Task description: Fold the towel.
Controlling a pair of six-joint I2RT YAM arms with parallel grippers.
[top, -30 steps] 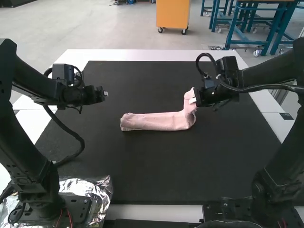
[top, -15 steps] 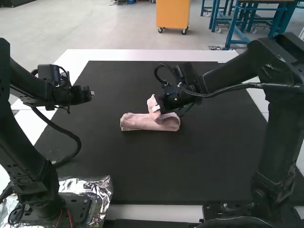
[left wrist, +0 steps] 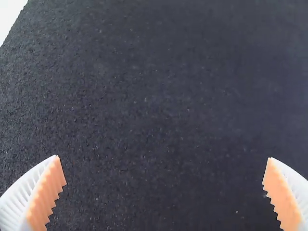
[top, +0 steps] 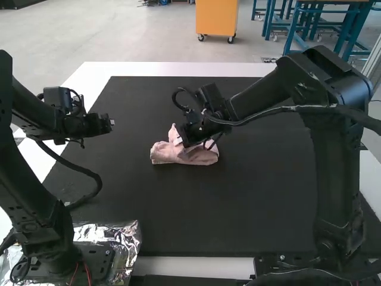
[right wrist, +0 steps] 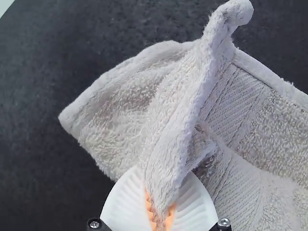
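The right arm's pincer point(right wrist: 161, 204) is gripping the pink terry-cloth towel point(top: 186, 157): its white ribbed fingers point(right wrist: 126, 199) are drawing close together, their orange pads point(right wrist: 149, 208) pinching a narrow, gathered ridge of cloth. The towel's body is lying just below that grip and is spreading from it toward the robot's side. Its long axis is running from left to right, across the line between robot and far edge, while one corner is peaking upward on the far side, right beside the pincer. The towel is looking bunched around the grip, with a rounder, flatter end pointing left. So the next move is probably depending on laying the held flap along that axis, onto the body, before letting go; releasing it high could be leaving a lump.

The left arm's pincer point(left wrist: 163, 158) is standing wide open, holding nothing, and is waiting well apart from the towel, off to its left. The right one is plainly nearer.

As for the surface, crinkled silver foil point(top: 95, 232) is lying around the left arm's base at the near edge. Beyond it, a broad black mat point(top: 202, 205) is supporting the towel, which is resting past the mat's middle. Farthest off, the white counter point(top: 178, 68) is showing as a strip behind the mat.
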